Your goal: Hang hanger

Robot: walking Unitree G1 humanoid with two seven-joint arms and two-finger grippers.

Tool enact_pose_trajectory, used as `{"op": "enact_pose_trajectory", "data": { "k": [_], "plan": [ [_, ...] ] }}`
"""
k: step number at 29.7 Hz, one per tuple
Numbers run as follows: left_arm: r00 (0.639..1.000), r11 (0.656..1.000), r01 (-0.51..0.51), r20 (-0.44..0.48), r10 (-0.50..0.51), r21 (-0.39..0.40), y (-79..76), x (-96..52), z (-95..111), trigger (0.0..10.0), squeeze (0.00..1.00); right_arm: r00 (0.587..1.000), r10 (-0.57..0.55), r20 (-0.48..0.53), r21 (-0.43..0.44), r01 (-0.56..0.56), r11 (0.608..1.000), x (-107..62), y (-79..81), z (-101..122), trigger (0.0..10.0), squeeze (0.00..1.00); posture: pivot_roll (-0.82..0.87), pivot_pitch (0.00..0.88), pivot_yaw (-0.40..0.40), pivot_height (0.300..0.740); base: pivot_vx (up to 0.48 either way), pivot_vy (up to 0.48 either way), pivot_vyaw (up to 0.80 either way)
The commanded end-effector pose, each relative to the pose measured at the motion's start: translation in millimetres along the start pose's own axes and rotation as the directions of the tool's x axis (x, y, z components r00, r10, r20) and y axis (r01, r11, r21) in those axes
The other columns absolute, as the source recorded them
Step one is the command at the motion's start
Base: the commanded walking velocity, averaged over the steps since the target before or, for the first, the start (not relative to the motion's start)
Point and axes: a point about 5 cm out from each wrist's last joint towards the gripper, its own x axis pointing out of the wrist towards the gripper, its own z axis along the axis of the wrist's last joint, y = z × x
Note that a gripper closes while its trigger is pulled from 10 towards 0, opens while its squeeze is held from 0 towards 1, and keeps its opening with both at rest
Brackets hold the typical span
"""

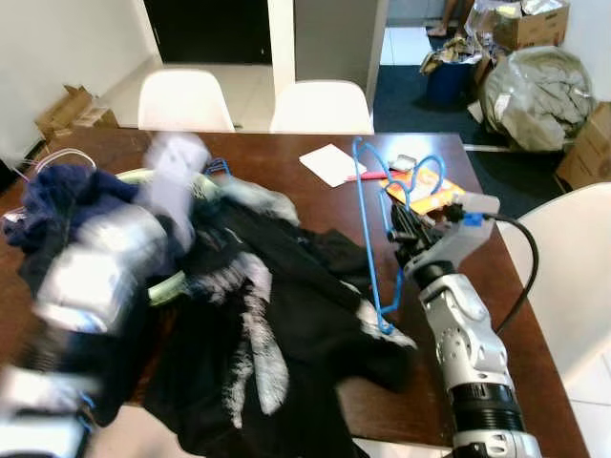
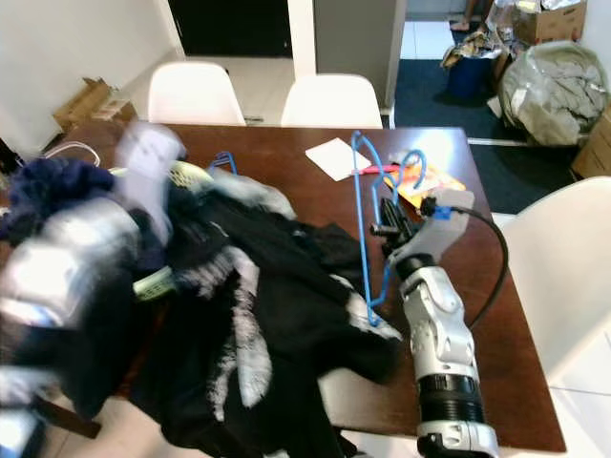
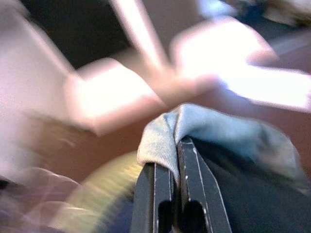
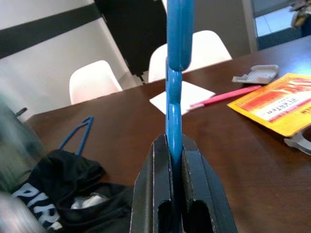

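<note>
We look down on a dark wooden counter (image 1: 286, 162) heaped at the left and centre of the frame with black clothing (image 1: 286, 315). At the right of centre, our right gripper (image 1: 405, 232) has its jaws closed on a blue wire hanger (image 1: 368, 239), which stands upright above the counter with its hook at the top and its lower corner touching the black clothing. In the right wrist view the blue wire runs straight up between the two black fingers (image 4: 155, 194). At the left of the frame our left arm (image 1: 91, 267) is a silver blur; in the left wrist view its gripper (image 3: 178, 145) has its jaws pinched shut on a fold of pale blue-grey cloth (image 3: 214, 131). Behind the hanger lie a white sheet of paper (image 1: 331, 163) and an orange packet (image 1: 425, 191). Two white chairs (image 1: 253, 103) stand at the far edge, upper centre.
</note>
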Motion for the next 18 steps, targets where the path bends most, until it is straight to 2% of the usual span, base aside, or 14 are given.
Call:
{"op": "enact_pose_trajectory", "data": {
  "k": [1,3,4,5,7,9,10,11,12,14,15,16,18],
  "plan": [
    [0.940,0.958,-0.272,0.239,0.244,0.092,61.2,-18.5,61,0.0,0.00,1.000,-0.003,-0.014,0.017,0.003,1.000,-2.1,-0.3,-5,10.0,0.00,0.05,0.092,0.044,0.740,0.000,0.000,0.00],
    [0.940,0.958,-0.272,0.239,0.244,0.092,61.2,-18.5,61,0.0,0.00,1.000,-0.003,-0.014,0.017,0.003,1.000,-2.1,-0.3,-5,10.0,0.00,0.05,0.092,0.044,0.740,0.000,0.000,0.00],
    [0.892,0.924,-0.363,0.331,0.307,0.119,86.1,-31.6,89,0.0,0.00,1.000,-0.001,-0.015,0.018,0.002,1.000,-2.3,-0.1,-5,10.0,0.00,0.05,0.092,0.045,0.740,0.000,0.000,0.00],
    [0.866,0.906,-0.402,0.377,0.328,0.135,97.6,-39.9,102,0.0,0.00,1.000,0.000,-0.016,0.019,0.001,1.000,-2.6,0.0,-6,10.0,0.00,0.05,0.092,0.042,0.740,0.000,0.000,0.00],
    [0.866,0.906,-0.402,0.377,0.328,0.135,97.6,-39.9,102,0.0,0.00,1.000,0.000,-0.016,0.019,0.001,1.000,-2.6,0.0,-6,10.0,0.00,0.05,0.092,0.042,0.740,0.000,0.000,0.00],
    [0.843,0.877,-0.450,0.405,0.355,0.168,114.1,-50.2,112,0.0,0.00,1.000,0.002,-0.020,0.022,-0.002,1.000,-2.8,-0.1,-6,10.0,0.00,0.06,0.093,0.039,0.740,0.000,0.000,0.00],
    [0.843,0.877,-0.450,0.405,0.355,0.168,114.1,-50.2,112,0.0,0.00,1.000,0.002,-0.020,0.022,-0.002,1.000,-2.8,-0.1,-6,10.0,0.00,0.06,0.093,0.039,0.740,0.000,0.000,0.00],
    [0.848,0.874,-0.456,0.381,0.368,0.169,120.2,-51.3,107,0.0,0.00,1.000,0.004,-0.023,0.024,-0.003,1.000,-2.5,0.1,-7,10.0,0.00,0.06,0.093,0.039,0.740,0.000,0.000,0.00],
    [0.848,0.874,-0.456,0.381,0.368,0.169,120.2,-51.3,107,0.0,0.00,1.000,0.004,-0.023,0.024,-0.003,1.000,-2.5,0.1,-7,10.0,0.00,0.06,0.093,0.039,0.740,0.000,0.000,0.00],
    [0.873,0.888,-0.436,0.310,0.377,0.147,123.2,-48.9,85,0.0,0.00,1.000,0.007,-0.026,0.026,-0.007,1.000,-1.6,1.1,-8,10.0,0.00,0.06,0.088,0.038,0.740,0.000,0.000,0.00],
    [0.873,0.888,-0.436,0.310,0.377,0.147,123.2,-48.9,85,0.0,0.00,1.000,0.007,-0.026,0.026,-0.007,1.000,-1.6,1.1,-8,10.0,0.00,0.06,0.088,0.038,0.740,0.000,0.000,0.00],
    [0.883,0.896,-0.423,0.287,0.373,0.138,122.5,-47.4,76,0.0,0.00,1.000,0.009,-0.025,0.026,-0.008,1.000,-1.4,1.8,-8,10.0,0.00,0.06,0.090,0.038,0.740,0.000,0.000,0.00],
    [0.893,0.899,-0.430,0.185,0.409,0.084,127.8,-48.8,43,0.0,0.00,1.000,0.011,-0.026,0.026,-0.010,1.000,-1.7,2.8,-8,10.0,0.00,0.05,0.093,0.036,0.740,0.000,0.000,0.00]
  ]
}}
